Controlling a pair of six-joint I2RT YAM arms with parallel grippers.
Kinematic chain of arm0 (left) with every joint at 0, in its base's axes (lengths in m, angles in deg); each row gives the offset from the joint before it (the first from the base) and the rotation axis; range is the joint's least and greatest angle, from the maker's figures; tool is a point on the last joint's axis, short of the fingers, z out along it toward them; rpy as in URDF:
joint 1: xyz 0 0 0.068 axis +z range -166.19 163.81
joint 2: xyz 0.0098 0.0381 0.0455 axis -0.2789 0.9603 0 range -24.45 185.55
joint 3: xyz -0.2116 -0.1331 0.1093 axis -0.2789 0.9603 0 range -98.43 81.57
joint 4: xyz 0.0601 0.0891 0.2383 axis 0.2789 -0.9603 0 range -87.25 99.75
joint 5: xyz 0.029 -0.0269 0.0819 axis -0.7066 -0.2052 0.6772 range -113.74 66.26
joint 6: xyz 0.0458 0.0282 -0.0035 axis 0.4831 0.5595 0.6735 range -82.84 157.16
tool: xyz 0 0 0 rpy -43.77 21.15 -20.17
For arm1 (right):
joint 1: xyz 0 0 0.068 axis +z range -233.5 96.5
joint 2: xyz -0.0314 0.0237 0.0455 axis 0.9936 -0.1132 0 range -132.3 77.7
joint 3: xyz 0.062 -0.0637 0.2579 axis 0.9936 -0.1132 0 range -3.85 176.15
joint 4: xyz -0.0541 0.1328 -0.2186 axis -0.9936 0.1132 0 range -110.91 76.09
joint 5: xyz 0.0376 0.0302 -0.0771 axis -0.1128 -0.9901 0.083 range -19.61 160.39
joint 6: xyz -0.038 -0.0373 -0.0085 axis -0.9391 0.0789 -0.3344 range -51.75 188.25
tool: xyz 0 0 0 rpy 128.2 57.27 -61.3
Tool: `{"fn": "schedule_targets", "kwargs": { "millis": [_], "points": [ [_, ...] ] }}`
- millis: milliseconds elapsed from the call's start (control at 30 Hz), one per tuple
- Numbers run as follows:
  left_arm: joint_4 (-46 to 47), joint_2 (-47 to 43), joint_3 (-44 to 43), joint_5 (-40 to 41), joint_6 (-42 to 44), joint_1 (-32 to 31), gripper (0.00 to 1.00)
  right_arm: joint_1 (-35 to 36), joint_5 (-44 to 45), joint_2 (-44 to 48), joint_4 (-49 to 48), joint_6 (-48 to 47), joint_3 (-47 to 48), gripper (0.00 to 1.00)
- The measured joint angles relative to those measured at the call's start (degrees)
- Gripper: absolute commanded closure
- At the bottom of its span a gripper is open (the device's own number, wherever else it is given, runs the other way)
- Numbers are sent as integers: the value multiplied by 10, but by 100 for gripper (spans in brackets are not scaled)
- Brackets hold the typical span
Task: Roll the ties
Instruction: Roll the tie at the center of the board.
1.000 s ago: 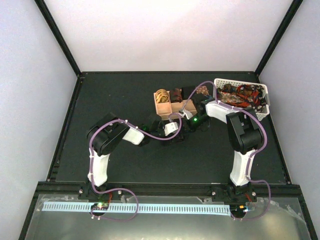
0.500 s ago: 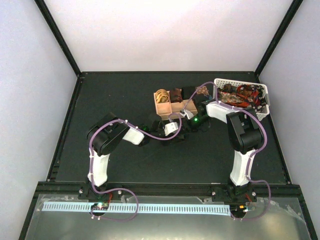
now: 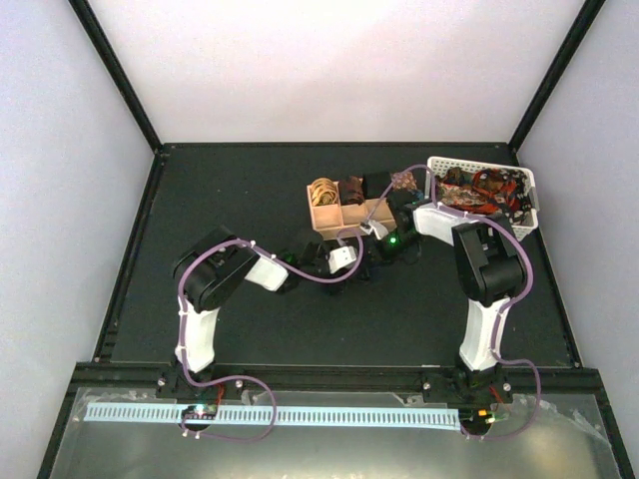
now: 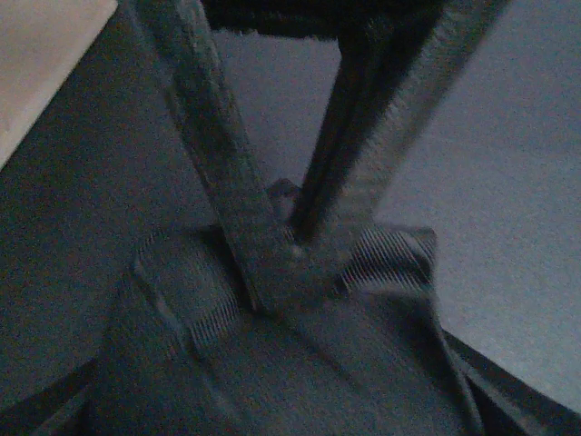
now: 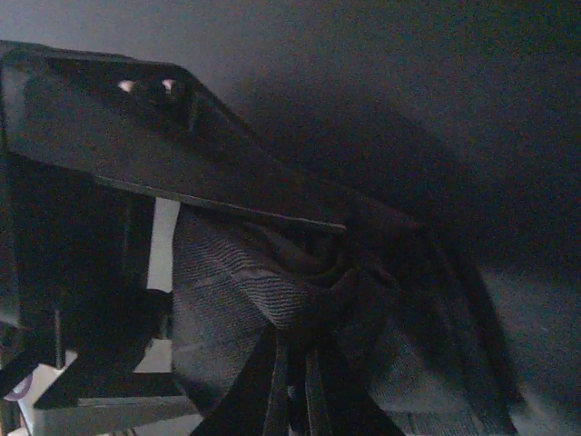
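Here we see the black bench (image 3: 230,200) carrying everything, with the left arm (image 3: 215,274) and the right arm (image 3: 486,261) both bent inward so that their ends meet near the middle, just in front of the wooden tray (image 3: 326,222).

At the far right corner stands the white basket (image 3: 469,161), holding a heap of loose ties (image 3: 489,190) in red, black and patterned cloth. The tray sits just to its left, and its far compartments hold rolled ties (image 3: 322,190): a gold coil at the left end, a brown one beside it, and darker ones further right.

Between the two wrists, on the bench in front of the tray, lies the dark tie (image 4: 272,363). In the left wrist view it fills the lower half as a bunched, finely ribbed mound. The left hand (image 4: 292,238) is clenched on it: its two fingers (image 4: 218,163) come together at their tips and pinch a raised fold at the top of the mound.

In the right wrist view the same tie (image 5: 245,291) shows as gathered folds with thin stripes, lying directly beneath one dark finger (image 5: 136,136). The right hand (image 3: 375,251) sits close against the cloth, but we cannot tell whether it is gripping or released.
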Motion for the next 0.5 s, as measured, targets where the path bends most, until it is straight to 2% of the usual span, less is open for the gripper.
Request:
{"fn": "schedule_targets", "kwargs": {
  "millis": [200, 500],
  "points": [
    [36, -15, 37, -4, -16, 0, 16, -17, 7, 0, -13, -13, -15, 99],
    [92, -7, 51, -15, -52, 0, 13, -19, 21, 0, -25, -14, -21, 99]
  ]
}}
